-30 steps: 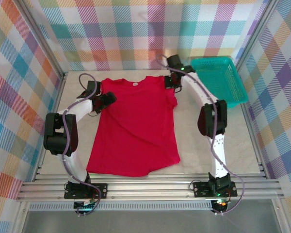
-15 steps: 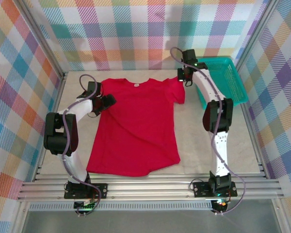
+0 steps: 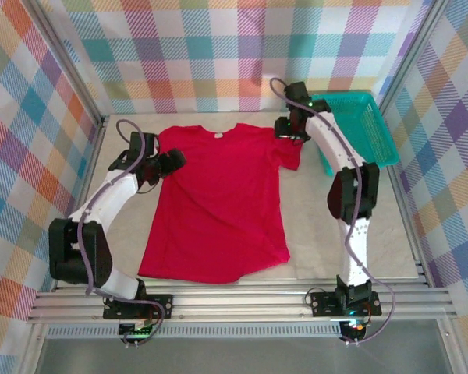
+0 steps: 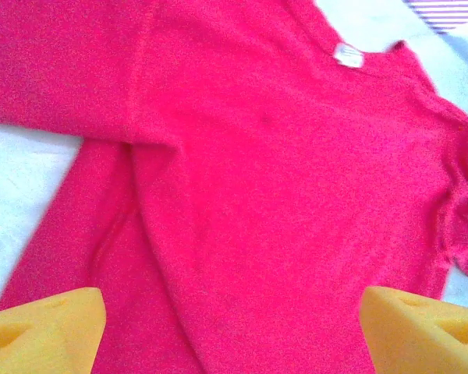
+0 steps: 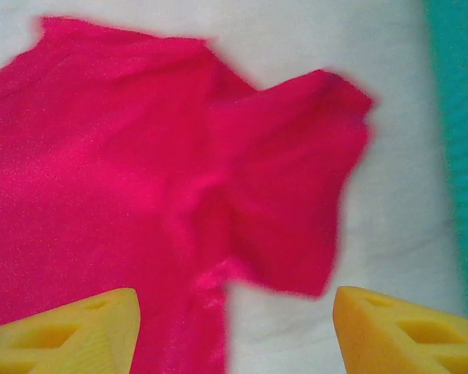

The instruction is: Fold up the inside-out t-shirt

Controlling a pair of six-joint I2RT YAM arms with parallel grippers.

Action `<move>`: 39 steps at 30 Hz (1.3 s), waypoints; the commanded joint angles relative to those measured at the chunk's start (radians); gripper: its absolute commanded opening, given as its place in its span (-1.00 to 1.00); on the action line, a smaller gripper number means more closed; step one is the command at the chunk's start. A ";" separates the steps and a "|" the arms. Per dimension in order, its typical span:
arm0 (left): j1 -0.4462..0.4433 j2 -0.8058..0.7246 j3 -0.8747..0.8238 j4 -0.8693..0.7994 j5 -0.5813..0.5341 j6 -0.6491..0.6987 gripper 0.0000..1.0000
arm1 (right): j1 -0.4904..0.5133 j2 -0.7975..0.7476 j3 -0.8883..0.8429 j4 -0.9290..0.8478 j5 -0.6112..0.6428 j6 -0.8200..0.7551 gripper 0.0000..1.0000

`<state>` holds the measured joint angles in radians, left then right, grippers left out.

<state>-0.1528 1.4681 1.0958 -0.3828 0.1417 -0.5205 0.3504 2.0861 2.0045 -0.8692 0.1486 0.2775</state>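
Note:
The inside-out t-shirt [image 3: 218, 202] is bright red and lies flat on the pale table, neck toward the back wall, with its small white tag [image 4: 348, 55] at the collar. My left gripper [image 3: 174, 161] hovers over the shirt's left sleeve. Its jaws stand open, and its yellow fingertips [image 4: 43, 331] are wide apart above the cloth [image 4: 242, 195]. My right gripper [image 3: 285, 129] is over the right sleeve [image 5: 296, 179], which lies spread out on the table. That gripper [image 5: 234, 335] is open with nothing between its fingers [image 5: 409, 331].
A teal basket [image 3: 359, 128] stands at the back right, close to the right arm, and its edge [image 5: 462, 117] shows beside the sleeve. Plaid walls and a metal frame enclose the table [image 3: 327, 226]. Bare tabletop lies right of the shirt.
My right gripper pulled the right sleeve outward, then opened and let it go; the sleeve now lies spread out. The left arm's elbow swung down and left while its gripper stayed by the left sleeve.

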 commanded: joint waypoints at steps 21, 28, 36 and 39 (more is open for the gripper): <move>-0.040 0.449 0.049 0.223 0.006 -0.116 0.70 | 0.008 0.216 -0.262 0.216 -0.260 0.139 0.26; -0.007 0.647 0.352 0.136 -0.012 -0.056 0.69 | -0.081 0.541 0.361 -0.058 -0.214 0.066 0.20; -0.045 0.437 0.325 0.045 0.017 0.022 0.65 | -0.031 0.239 0.244 -0.143 -0.184 0.027 0.26; -0.077 0.279 0.229 0.009 -0.016 0.059 0.64 | -0.003 -0.001 -0.073 -0.023 -0.173 0.043 0.19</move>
<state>-0.1940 1.9331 1.3834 -0.3004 0.1467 -0.5289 0.2958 2.3348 2.1139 -0.9257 -0.0425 0.3344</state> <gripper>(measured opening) 0.822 0.609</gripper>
